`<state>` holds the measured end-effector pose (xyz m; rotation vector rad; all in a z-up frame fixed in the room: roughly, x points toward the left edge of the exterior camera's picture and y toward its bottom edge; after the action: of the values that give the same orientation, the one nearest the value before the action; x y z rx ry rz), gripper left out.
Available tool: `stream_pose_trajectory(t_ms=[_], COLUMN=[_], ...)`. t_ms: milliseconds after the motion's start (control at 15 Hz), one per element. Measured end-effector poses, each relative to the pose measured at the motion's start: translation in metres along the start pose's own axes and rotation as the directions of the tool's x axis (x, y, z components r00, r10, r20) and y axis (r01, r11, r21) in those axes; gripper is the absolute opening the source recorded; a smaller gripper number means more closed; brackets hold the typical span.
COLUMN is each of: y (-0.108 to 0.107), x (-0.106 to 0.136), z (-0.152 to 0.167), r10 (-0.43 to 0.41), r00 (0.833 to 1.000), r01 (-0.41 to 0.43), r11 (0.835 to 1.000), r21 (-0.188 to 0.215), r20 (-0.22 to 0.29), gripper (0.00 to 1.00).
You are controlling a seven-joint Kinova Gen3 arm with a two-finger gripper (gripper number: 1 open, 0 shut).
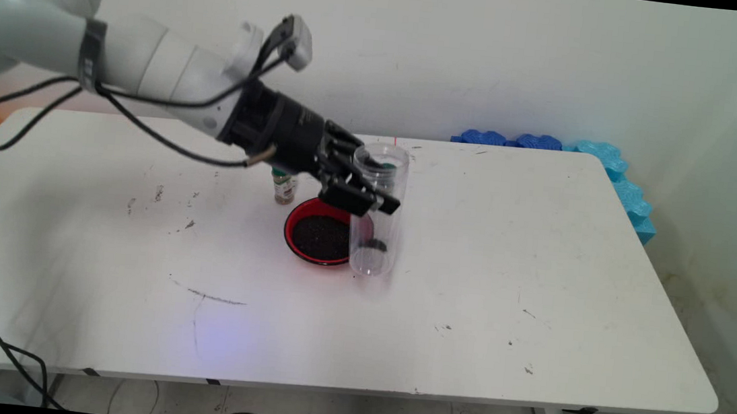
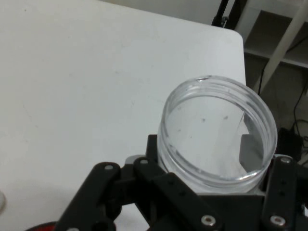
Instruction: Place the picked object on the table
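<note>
1. Clear plastic jar (image 1: 377, 211): tall, smooth-walled cylinder, open mouth up, held upright above the table near the middle of the main view. A few dark specks sit at its bottom.
2. Gripper (image 1: 369, 197) reaches in from the upper left and is clamped around the jar's upper half; in the hand view the jar (image 2: 219, 132) fills the space between the black fingers (image 2: 276, 202).
3. Red bowl (image 1: 320, 233): round, shallow, filled with dark granular matter, just left of the jar's base and partly behind it.
4. Small spice bottle (image 1: 284, 187): green cap, paper label, beyond the bowl, under the gripper's wrist.
5. White table (image 1: 539, 264): matte, scuffed, pen marks lower left of centre.
6. Blue foam pieces (image 1: 615, 173), wavy-edged, at the table's upper right corner.
</note>
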<state>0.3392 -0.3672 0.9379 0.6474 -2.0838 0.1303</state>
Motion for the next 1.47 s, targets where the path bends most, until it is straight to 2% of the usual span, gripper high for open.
stream_pose_trajectory(t_ms=[733, 1467], y=[0.012, 0.014], x=[-0.054, -0.081], z=[0.039, 0.057], r10=[0.024, 0.021], r00=[0.999, 0.998], r01=[-0.025, -0.023], r11=[1.0, 0.999], r21=[0.002, 0.022], r20=[0.045, 0.06], gripper=[0.0, 0.0])
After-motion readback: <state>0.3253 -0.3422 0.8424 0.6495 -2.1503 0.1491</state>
